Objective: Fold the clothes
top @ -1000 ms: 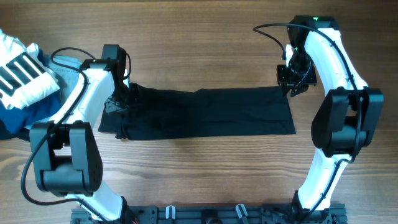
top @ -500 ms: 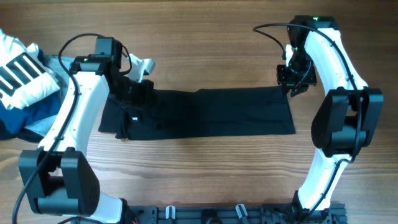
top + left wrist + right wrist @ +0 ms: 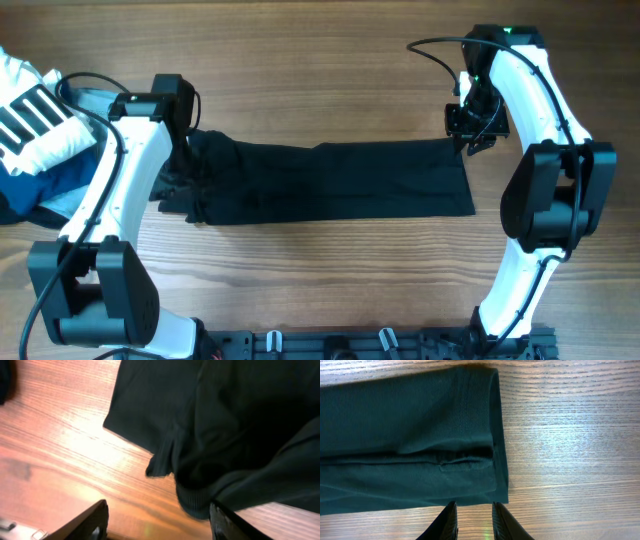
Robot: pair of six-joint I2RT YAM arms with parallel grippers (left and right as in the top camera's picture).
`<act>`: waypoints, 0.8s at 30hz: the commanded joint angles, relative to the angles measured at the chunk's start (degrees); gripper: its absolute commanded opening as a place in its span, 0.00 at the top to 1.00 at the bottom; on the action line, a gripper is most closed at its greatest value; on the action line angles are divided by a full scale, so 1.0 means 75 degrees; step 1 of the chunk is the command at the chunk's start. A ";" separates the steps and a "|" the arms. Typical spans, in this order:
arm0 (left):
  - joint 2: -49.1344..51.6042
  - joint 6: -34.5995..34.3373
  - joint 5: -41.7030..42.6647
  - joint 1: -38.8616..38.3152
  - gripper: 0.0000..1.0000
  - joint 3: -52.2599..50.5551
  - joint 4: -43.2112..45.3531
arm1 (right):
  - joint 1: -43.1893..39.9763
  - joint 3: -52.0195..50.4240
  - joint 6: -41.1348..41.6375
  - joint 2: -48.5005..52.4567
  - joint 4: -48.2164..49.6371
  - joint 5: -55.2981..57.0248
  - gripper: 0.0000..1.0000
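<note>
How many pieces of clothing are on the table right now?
4: black shirt spread mid-table; white striped garment, light-blue denim and navy piece piled at far left. The pile may hide more.

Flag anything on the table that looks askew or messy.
The black shirt lies flat and straight at its right end, but its left end is bunched into rumpled folds by the left gripper, with a sleeve flap sticking out unevenly.
</note>
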 commanded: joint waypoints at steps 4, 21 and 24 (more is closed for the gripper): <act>-0.0044 -0.0204 0.2512 0.0038 0.67 0.0527 0.1486 | -0.0023 -0.0017 -0.0067 -0.0227 0.0009 -0.0105 0.76; 0.0128 -0.0632 0.1617 0.0938 0.81 -0.2544 0.4788 | -0.0026 -0.0017 -0.0061 -0.0227 0.0061 -0.0099 0.76; 0.0291 -0.0597 0.1620 0.0935 0.57 -0.2547 0.5231 | -0.0026 -0.0017 -0.0041 -0.0230 0.0093 -0.0262 0.76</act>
